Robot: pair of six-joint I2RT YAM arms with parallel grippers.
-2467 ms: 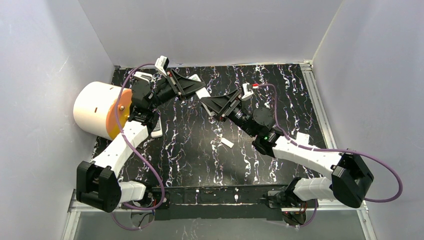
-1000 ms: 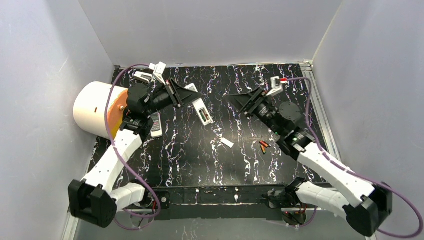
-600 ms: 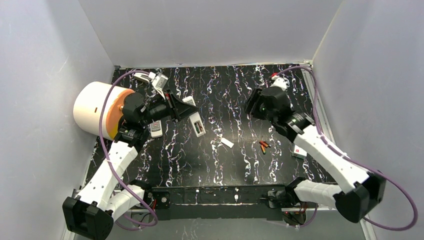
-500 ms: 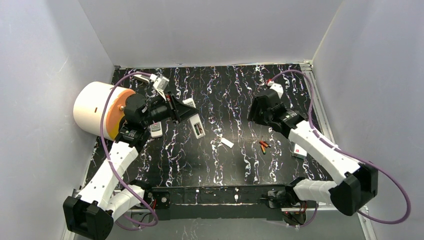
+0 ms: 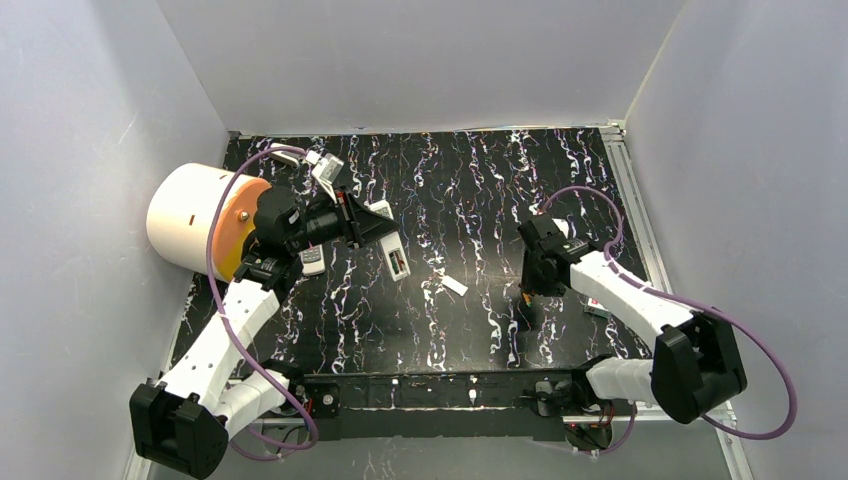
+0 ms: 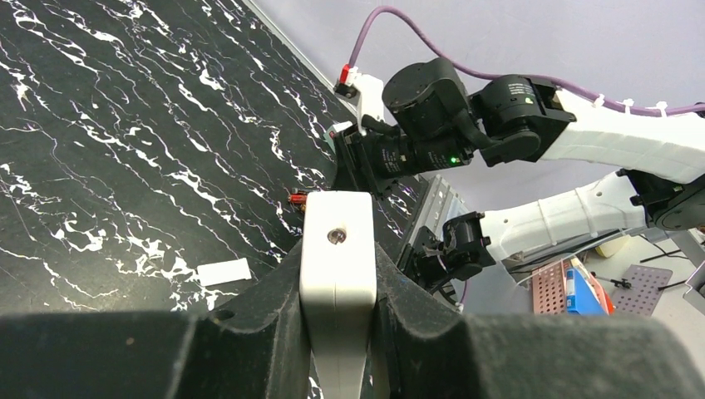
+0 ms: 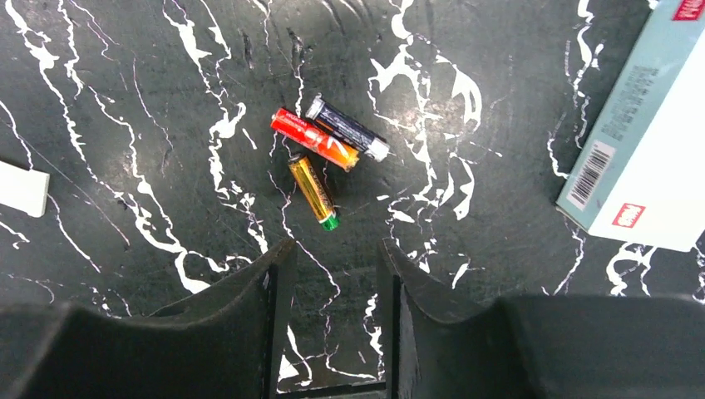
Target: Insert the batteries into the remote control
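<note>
My left gripper (image 5: 372,226) is shut on a white remote control (image 5: 392,252) and holds it tilted above the left-centre of the table. In the left wrist view the remote's end (image 6: 337,249) sits clamped between the fingers (image 6: 258,320). Three batteries lie together on the table: a dark one (image 7: 347,127), an orange-red one (image 7: 314,139) and a gold one with a green tip (image 7: 313,191). My right gripper (image 7: 332,274) points down, open and empty, just short of them. In the top view (image 5: 528,300) it hides most of them.
A small white battery cover (image 5: 455,286) lies mid-table, left of the batteries. A second remote (image 5: 313,262) lies by the left arm. A white and orange cylinder (image 5: 195,220) stands at the left edge. A pale boxed pack (image 7: 640,158) lies right of the batteries.
My right arm has moved away from the remote, swung right and come down over the batteries. My left gripper has kept the remote and drawn it back slightly.
</note>
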